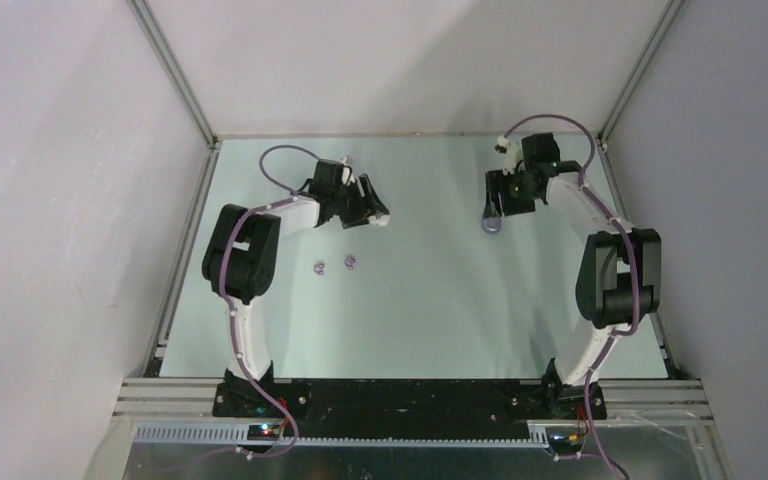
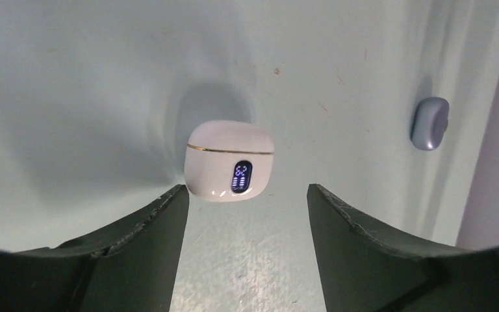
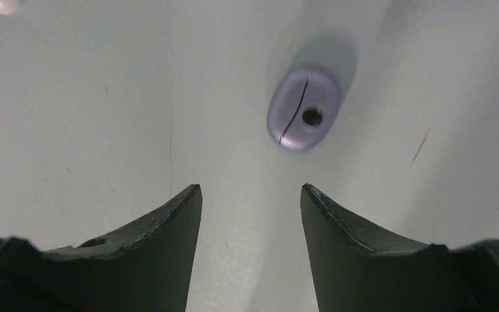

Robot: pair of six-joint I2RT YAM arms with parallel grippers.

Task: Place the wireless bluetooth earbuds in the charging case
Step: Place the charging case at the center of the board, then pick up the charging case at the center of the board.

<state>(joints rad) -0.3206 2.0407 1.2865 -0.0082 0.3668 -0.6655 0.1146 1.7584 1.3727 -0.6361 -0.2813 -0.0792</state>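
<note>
Beyond left end effector (image 2: 248, 190), white case (image 2: 227, 153)

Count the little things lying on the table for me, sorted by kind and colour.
White charging case: 1
Purple charging case: 1
Purple earbuds: 2
White earbuds: 0 in view
Total: 4
</note>
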